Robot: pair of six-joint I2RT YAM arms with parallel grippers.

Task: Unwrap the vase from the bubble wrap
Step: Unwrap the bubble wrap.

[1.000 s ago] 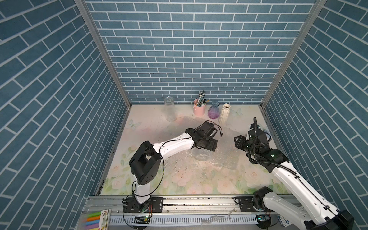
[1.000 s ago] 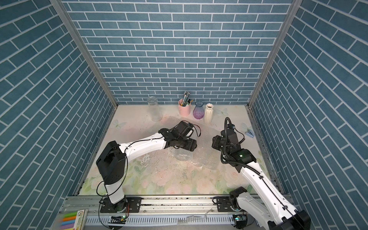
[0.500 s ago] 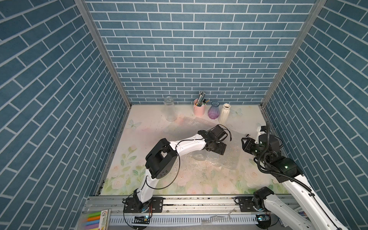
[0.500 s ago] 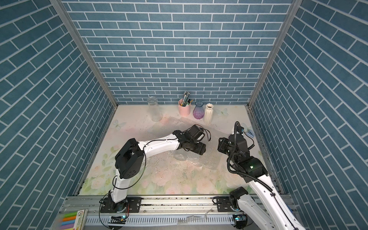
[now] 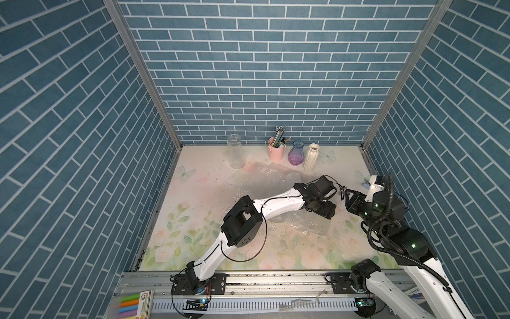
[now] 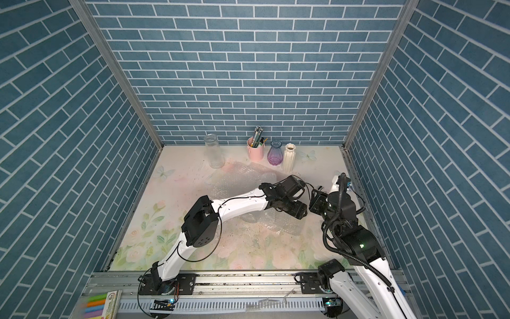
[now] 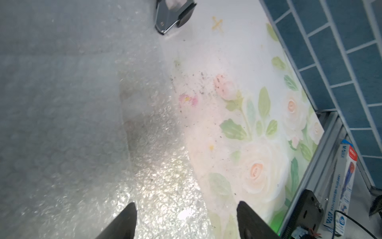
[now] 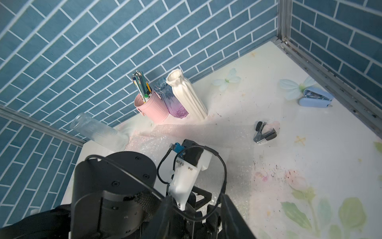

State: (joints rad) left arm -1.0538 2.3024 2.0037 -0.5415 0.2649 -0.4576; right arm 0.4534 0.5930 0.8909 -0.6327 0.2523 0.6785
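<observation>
clear crinkly plastic bubble wrap, smooth floral tabletop, ribbed clear glass jar, matt white vase

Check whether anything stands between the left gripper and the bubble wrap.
Nothing visible does. In the left wrist view the left gripper hangs open directly over the bubble wrap; only wrap and table show between its jaws. The staple remover lies beside the wrap's edge, away from the gripper.

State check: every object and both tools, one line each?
bubble wrap, lying spread out
left tool, open, over the wrap
right tool, partly open, nothing seen held
clear jar, upright
pink cup, upright, holding pens
purple vase, upright
white vase, upright
staple remover, lying down
blue stapler, closed
</observation>
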